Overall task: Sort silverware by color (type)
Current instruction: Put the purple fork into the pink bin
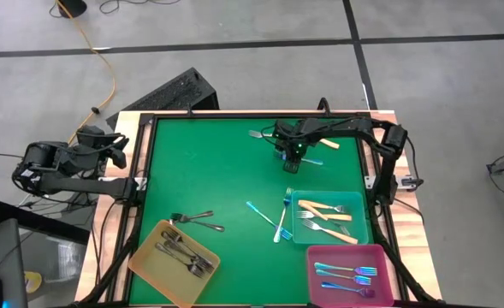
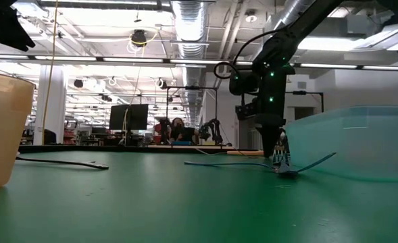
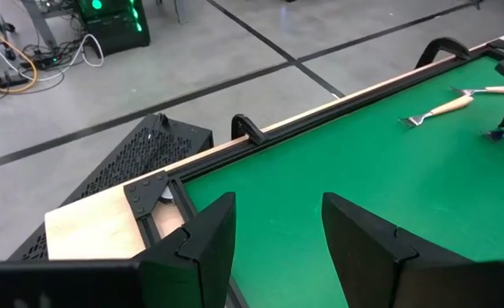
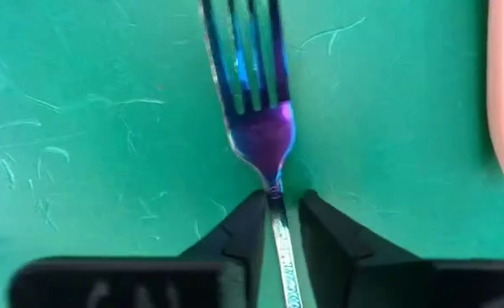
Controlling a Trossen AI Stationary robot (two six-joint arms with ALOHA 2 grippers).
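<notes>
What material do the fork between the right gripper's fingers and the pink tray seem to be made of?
Fork: likely metal with a glossy iridescent coating; it shifts from blue to purple and mirrors light. The right gripper closes around its thin silvery neck.
Pink tray: probably plastic; its walls look slightly translucent and evenly coloured, though the finish is hard to judge.

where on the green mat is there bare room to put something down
The green mat is bare across its left and middle, between the yellow tray and the far rim. Crowded: near the right gripper on the iridescent fork, and around the teal tray.
</notes>
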